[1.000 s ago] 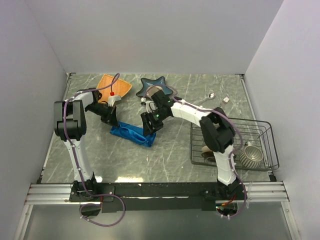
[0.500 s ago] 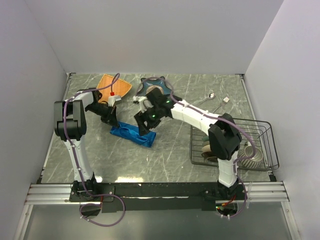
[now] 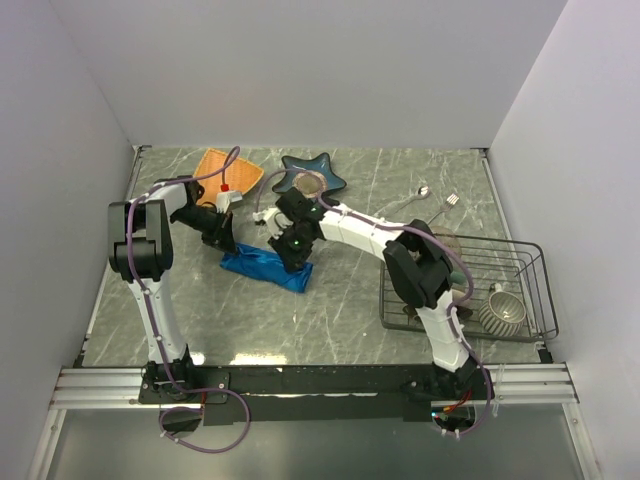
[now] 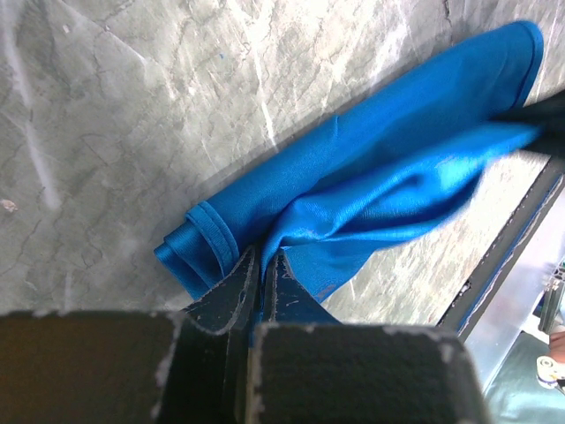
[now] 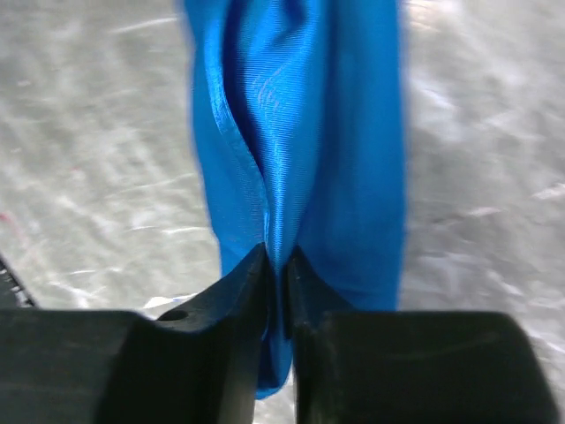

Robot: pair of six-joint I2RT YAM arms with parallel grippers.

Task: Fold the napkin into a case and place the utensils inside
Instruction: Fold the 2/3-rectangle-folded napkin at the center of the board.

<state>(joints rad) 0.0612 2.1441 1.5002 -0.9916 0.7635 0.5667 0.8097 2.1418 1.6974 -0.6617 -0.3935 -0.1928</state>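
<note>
Jaws, left: pressed together on a folded end of the napkin [image 4: 380, 168]. Jaws, right: pinching a ridge of its cloth. Napkin: bunched on the bench [image 3: 340, 320], just nearer you than the star dish [image 3: 312, 172]. Your risk: opposed pulls slip a fold loose.

One overhead view, two wrist close-ups.
The top camera looks down from behind the arm bases over the grey marbled tabletop [image 3: 330, 320]. The wrist cameras look along the left gripper [image 4: 259, 262] and right gripper [image 5: 278, 262], very close on the bright blue shiny cloth [image 4: 380, 177] at their tips, which all three views share.
</note>
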